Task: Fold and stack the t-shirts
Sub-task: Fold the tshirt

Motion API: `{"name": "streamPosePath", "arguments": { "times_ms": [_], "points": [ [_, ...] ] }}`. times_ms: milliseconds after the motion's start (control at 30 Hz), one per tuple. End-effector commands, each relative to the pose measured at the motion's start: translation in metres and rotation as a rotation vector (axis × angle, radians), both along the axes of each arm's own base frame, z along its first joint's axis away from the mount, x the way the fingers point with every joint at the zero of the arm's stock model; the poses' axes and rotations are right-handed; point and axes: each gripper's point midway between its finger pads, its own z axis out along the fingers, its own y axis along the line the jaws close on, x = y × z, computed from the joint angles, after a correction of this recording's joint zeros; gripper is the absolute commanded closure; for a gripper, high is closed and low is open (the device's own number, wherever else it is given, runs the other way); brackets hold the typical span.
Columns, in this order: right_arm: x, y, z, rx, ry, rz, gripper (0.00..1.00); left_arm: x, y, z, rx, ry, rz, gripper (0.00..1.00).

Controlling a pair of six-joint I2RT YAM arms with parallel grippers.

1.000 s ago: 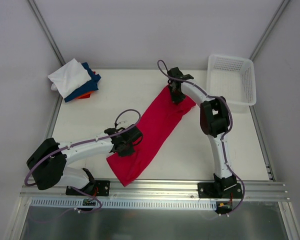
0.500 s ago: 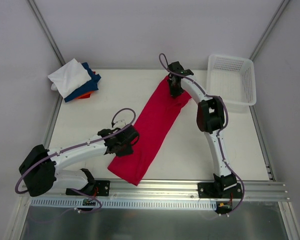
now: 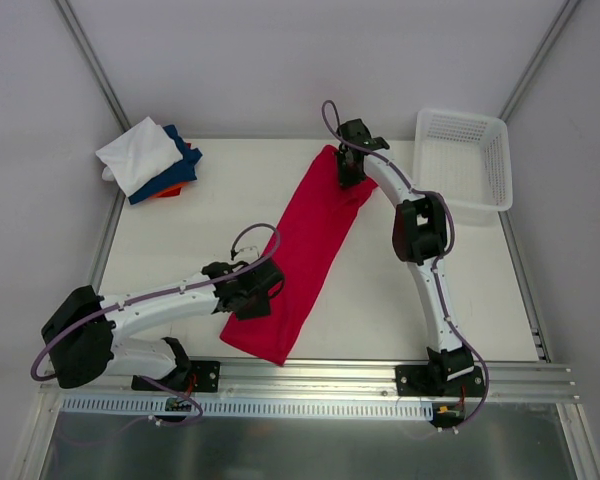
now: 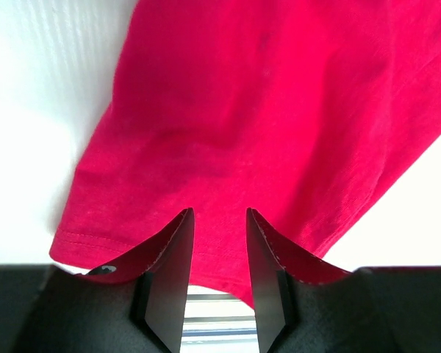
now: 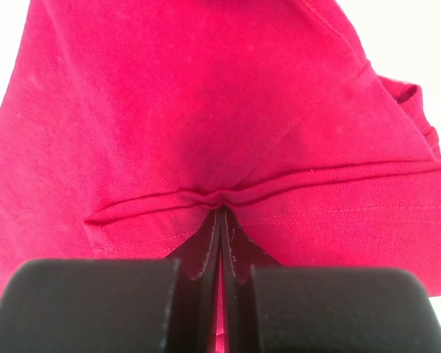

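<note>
A crimson-red t-shirt [image 3: 305,245] lies as a long folded strip from the near middle of the table to the far middle. My left gripper [image 3: 258,296] is over the strip's near left part. In the left wrist view it [image 4: 219,213] is open with nothing between the fingers, and the red cloth [image 4: 264,110] and its hem lie just ahead. My right gripper [image 3: 352,170] is at the strip's far end. In the right wrist view it [image 5: 220,209] is shut on a bunched fold of the red shirt [image 5: 206,95]. Folded white [image 3: 138,155], dark blue [image 3: 183,168] and orange [image 3: 161,192] shirts are stacked at the far left.
A white lattice basket [image 3: 500,150] stands at the far right corner, close to the right arm's elbow. The table's metal front rail [image 3: 310,375] runs just beyond the shirt's near end. Bare table lies between the stack and the red strip.
The right gripper has drawn the shirt's far end toward the back and left, so the strip lies straighter and steeper. The left gripper has shifted slightly nearer and right.
</note>
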Motion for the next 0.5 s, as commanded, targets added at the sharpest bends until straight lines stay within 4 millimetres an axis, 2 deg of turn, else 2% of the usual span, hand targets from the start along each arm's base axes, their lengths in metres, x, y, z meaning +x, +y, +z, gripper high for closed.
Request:
{"name": "streamPosePath", "arguments": {
  "times_ms": [0, 233, 467],
  "points": [
    [0.018, 0.017, 0.014, 0.108, -0.052, -0.002, 1.0, -0.009, -0.002, -0.003, 0.016, 0.039, -0.01, 0.65],
    [0.022, 0.044, 0.014, 0.244, -0.04, 0.016, 1.0, -0.015, -0.006, -0.017, 0.066, 0.092, -0.034, 0.64],
    [0.019, 0.063, 0.012, 0.336, -0.011, 0.031, 1.0, -0.013, -0.027, -0.022, 0.1, 0.114, -0.104, 0.63]
  ]
}}
